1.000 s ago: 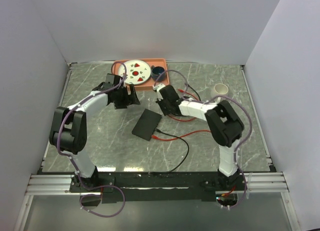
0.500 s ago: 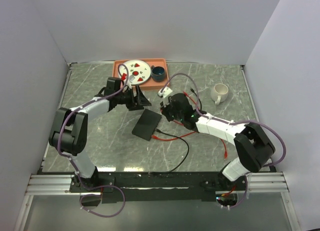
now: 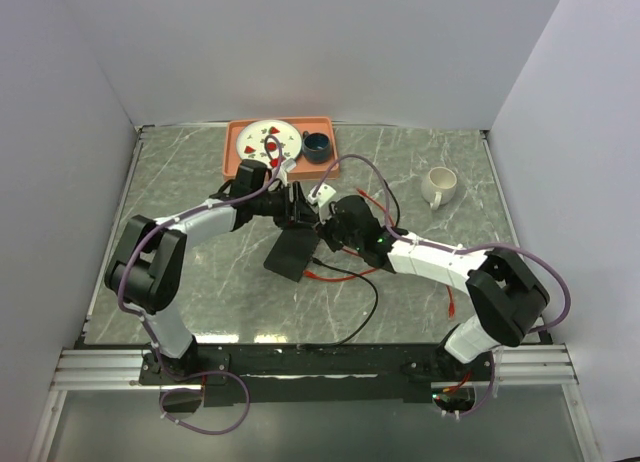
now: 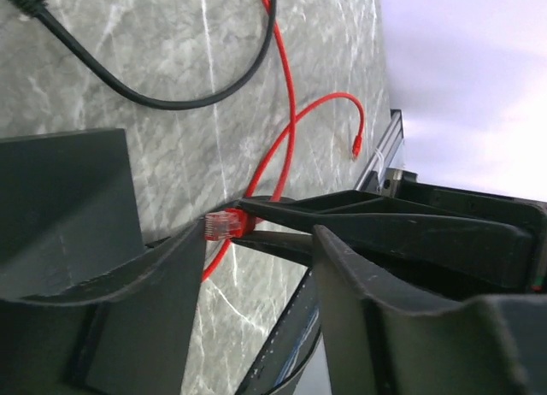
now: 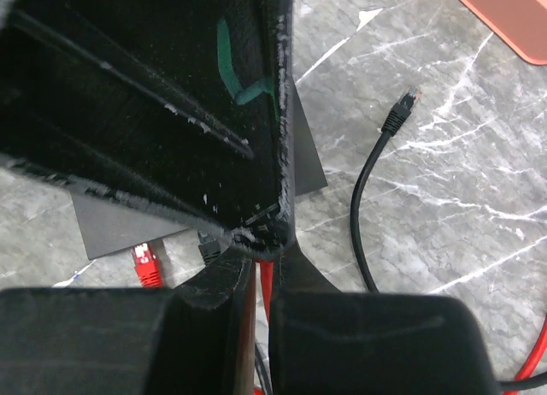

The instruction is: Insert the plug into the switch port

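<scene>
On table (image 3: 180, 182), switch (image 3: 288, 254) long axis near-left to far-right.

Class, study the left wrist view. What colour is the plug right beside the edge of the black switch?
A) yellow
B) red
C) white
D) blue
B: the plug next to the switch is red, as is the cable that trails from it.

Grey marble tabletop (image 3: 200, 172); plain white walls (image 3: 300, 42); even light
</scene>
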`<state>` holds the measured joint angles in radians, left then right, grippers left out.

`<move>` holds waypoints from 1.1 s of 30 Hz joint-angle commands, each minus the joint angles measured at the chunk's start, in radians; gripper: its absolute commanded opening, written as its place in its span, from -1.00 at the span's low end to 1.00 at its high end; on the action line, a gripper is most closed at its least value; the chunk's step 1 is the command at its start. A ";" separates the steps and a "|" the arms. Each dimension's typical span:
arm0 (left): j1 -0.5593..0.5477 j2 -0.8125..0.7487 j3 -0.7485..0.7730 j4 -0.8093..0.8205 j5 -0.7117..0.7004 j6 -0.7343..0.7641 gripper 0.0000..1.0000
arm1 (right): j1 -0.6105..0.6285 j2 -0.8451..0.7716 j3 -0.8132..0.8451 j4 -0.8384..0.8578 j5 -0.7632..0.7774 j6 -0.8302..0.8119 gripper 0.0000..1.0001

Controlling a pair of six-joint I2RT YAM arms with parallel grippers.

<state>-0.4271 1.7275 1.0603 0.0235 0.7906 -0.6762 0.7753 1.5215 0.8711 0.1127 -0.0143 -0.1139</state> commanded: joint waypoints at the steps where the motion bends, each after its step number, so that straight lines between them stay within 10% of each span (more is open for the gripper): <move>1: -0.013 0.004 0.041 0.016 0.036 -0.013 0.05 | -0.004 -0.037 0.008 0.062 0.011 -0.007 -1.00; 10: -0.016 0.023 0.038 0.004 0.029 -0.005 -0.35 | -0.002 -0.061 -0.001 0.077 0.034 -0.006 -1.00; 16: -0.021 0.037 0.050 0.004 0.027 -0.006 -0.98 | -0.004 -0.080 -0.015 0.091 0.019 -0.007 -1.00; 20: -0.021 0.032 0.047 0.018 0.018 -0.020 -0.98 | -0.002 -0.077 -0.018 0.085 0.022 -0.009 -1.00; 25: -0.018 0.012 0.050 0.009 -0.002 -0.025 -0.98 | -0.005 -0.096 -0.061 0.104 0.113 0.016 0.33; 33: -0.010 0.017 0.063 -0.007 -0.005 -0.020 -0.98 | -0.037 -0.190 -0.173 0.193 0.119 0.022 0.54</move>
<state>-0.4385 1.7607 1.0813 0.0135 0.7845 -0.6964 0.7498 1.3933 0.7158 0.2058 0.0700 -0.0948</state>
